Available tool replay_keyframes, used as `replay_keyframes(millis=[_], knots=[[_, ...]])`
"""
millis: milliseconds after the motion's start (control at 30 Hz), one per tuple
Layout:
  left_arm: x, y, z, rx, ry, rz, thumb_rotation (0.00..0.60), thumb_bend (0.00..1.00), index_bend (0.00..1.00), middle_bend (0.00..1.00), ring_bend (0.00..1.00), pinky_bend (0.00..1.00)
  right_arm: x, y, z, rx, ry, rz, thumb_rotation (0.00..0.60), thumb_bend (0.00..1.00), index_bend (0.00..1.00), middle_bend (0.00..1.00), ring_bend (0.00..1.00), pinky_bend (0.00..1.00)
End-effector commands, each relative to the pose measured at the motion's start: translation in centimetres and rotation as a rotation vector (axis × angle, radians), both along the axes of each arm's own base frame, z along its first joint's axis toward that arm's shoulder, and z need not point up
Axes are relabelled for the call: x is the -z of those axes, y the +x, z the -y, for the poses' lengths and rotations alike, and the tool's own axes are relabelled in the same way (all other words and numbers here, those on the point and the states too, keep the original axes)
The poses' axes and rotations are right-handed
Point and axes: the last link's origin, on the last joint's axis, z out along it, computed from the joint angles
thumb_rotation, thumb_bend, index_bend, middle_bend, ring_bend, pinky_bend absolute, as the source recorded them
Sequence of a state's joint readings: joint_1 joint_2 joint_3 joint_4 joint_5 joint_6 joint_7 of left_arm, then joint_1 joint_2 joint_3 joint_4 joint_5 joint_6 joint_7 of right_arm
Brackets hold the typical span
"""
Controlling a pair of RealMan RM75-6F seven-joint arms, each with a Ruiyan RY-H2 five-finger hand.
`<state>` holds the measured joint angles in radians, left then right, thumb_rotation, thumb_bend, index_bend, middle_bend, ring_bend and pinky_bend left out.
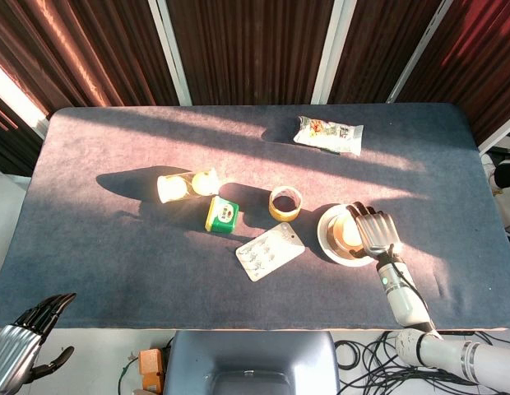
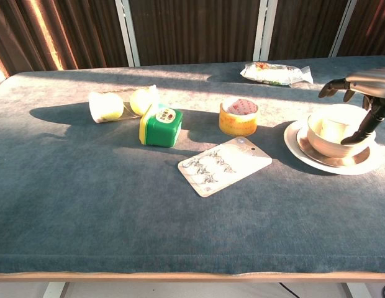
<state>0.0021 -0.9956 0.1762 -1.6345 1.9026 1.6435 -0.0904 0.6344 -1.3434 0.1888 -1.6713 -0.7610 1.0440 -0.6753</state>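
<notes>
Only the head view shows the left hand off the table's near edge.

The right hand covers part of the cup; the chest view's right edge crops it. The left hand is cut off at the head view's bottom-left corner.

open cloth left, tape roll beside bowl

Right robot hand hovers over bowl on saucer.
</notes>
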Motion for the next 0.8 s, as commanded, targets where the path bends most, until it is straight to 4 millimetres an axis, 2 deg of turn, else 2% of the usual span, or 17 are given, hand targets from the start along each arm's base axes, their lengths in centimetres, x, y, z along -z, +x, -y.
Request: replay_keyframes(millis=[33,433,800], knots=[[0.00,-0.01,0.00,0.000,0.000,-0.001,0.600,0.25,0.03,0.15,0.16,0.34,0.03,-0.02,0.00,0.003,0.000,0.001,0.600,0.04,0.18,0.13,0.18,0.36],[-0.08,-0.11,0.03,-0.008,0.001,0.001,0.600,0.25,0.02,0.15,0.16,0.34,0.48,0.26,0.13,-0.001,-0.003,0.020,0.600,0.05,0.21,0.14,0.20,0.38],[-0.08,-0.09,0.05,-0.008,0.000,0.000,0.600,0.25,0.02,0.15,0.16,0.34,0.17,0.02,-0.03,0.008,-0.013,-0.009,0.600,0.07,0.36,0.26,0.36,0.55]])
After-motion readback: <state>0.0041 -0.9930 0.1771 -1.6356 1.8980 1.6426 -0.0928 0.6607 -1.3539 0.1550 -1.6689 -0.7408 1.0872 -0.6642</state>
